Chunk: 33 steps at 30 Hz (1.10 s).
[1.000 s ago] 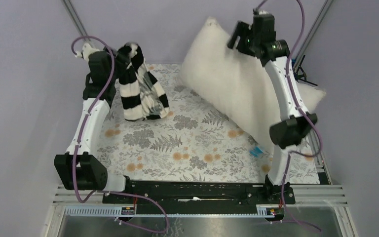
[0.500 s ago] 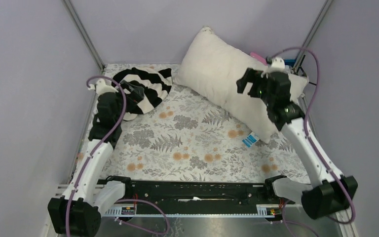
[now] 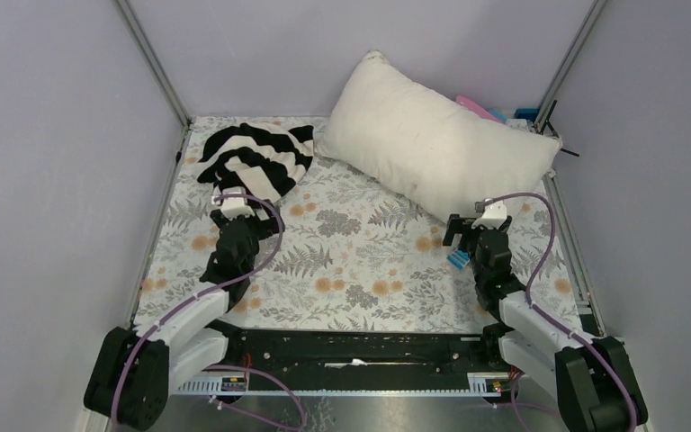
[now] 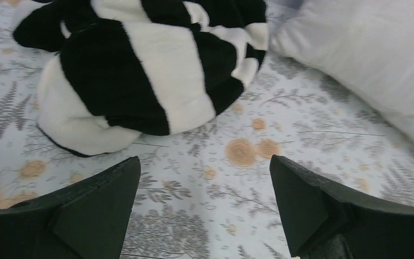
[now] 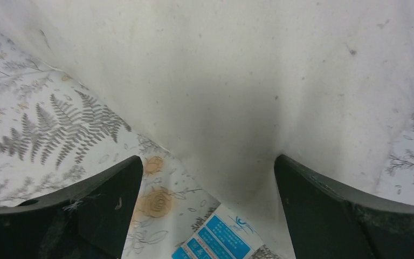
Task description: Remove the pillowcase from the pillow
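Observation:
The black-and-white striped pillowcase [image 3: 254, 160] lies crumpled at the back left of the floral cloth, off the pillow; it fills the top left of the left wrist view [image 4: 140, 70]. The bare cream pillow [image 3: 436, 148] rests at the back right and shows close up in the right wrist view [image 5: 237, 81]. My left gripper [image 3: 237, 209] hangs low just in front of the pillowcase, open, nothing between its fingers [image 4: 102, 189]. Close to the pillow's near edge sits my right gripper [image 3: 470, 227], open and empty over a blue care label [image 5: 215, 240].
A floral cloth [image 3: 342, 270] covers the table. The blue label [image 3: 457, 258] sticks out from under the pillow's front corner. Pink and blue items [image 3: 481, 109] lie behind the pillow at the back right. Metal frame posts [image 3: 153, 63] stand at the back corners.
Both grippers have let go and opened. The pillowcase and pillow, held up before, now lie on the table. Both arms have drawn back and down toward the near edge.

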{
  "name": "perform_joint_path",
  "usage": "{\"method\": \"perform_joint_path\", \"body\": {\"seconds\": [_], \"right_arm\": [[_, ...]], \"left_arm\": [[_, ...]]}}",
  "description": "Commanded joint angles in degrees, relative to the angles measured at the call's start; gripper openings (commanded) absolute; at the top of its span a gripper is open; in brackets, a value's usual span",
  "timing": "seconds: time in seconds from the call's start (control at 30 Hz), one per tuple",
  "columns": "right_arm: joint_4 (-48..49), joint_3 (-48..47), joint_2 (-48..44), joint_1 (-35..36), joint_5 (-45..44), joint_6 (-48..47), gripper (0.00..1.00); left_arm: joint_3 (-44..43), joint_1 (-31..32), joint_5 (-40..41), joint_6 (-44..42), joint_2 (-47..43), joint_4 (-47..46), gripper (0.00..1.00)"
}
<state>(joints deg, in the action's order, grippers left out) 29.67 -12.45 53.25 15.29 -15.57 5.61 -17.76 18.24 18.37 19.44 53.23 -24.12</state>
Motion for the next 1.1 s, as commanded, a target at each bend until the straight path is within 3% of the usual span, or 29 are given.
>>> {"method": "perform_joint_path", "body": {"seconds": [0.0, 0.1, 0.23, 0.3, 0.37, 0.47, 0.5, 0.73, 0.8, 0.9, 0.97, 1.03, 1.07], "right_arm": [[22.2, 6.5, 2.1, 0.1, -4.9, -11.2, 1.0], [26.1, 5.9, 8.3, -0.4, -6.5, -11.5, 1.0], [42.7, 6.3, 21.8, -1.6, -9.4, -9.0, 1.0], [38.7, 3.8, 23.6, -1.7, -8.2, -10.6, 1.0], [37.1, 1.5, 26.5, -1.7, -8.0, -11.7, 1.0], [57.3, 5.4, 35.8, -1.6, -13.0, -13.6, 1.0], [59.9, 6.7, 35.8, -1.8, -14.2, -12.5, 1.0], [53.6, 4.6, 34.5, -3.3, -11.4, -11.1, 0.99], [53.3, 4.5, 34.4, -3.6, -11.1, -10.9, 1.0], [50.2, 3.3, 34.1, -4.5, -9.8, -10.2, 1.0], [46.6, 1.9, 33.7, -5.9, -7.0, -9.2, 0.98], [42.0, 0.2, 33.9, -8.3, -1.9, -7.8, 0.98], [43.7, 0.2, 35.9, -9.6, -0.6, -6.7, 0.98]], "left_arm": [[3.0, 0.0, 8.9, -11.1, 5.7, -18.5, 0.99], [4.9, -0.4, 8.0, -14.1, 7.3, -23.6, 0.99], [8.8, -3.5, 7.2, -15.3, 13.8, -34.8, 0.99], [8.1, -6.5, 5.5, -13.2, 18.7, -36.0, 0.99], [4.6, -9.0, 2.4, -12.0, 21.3, -31.3, 0.94], [1.4, -10.6, 0.1, -12.3, 23.9, -28.8, 0.87], [1.3, -10.7, -0.5, -12.6, 24.3, -29.4, 0.86], [-0.9, -11.5, -3.6, -14.3, 26.3, -27.9, 0.86], [-0.1, -12.5, -5.0, -15.0, 27.9, -31.7, 0.87], [4.1, -13.8, -10.6, -17.1, 33.9, -45.8, 0.86], [3.3, -13.8, -11.4, -16.9, 32.9, -42.4, 0.86], [3.4, -13.8, -11.7, -17.1, 33.3, -43.1, 0.98], [3.2, -13.8, -11.7, -17.1, 33.1, -42.6, 0.99]]}}
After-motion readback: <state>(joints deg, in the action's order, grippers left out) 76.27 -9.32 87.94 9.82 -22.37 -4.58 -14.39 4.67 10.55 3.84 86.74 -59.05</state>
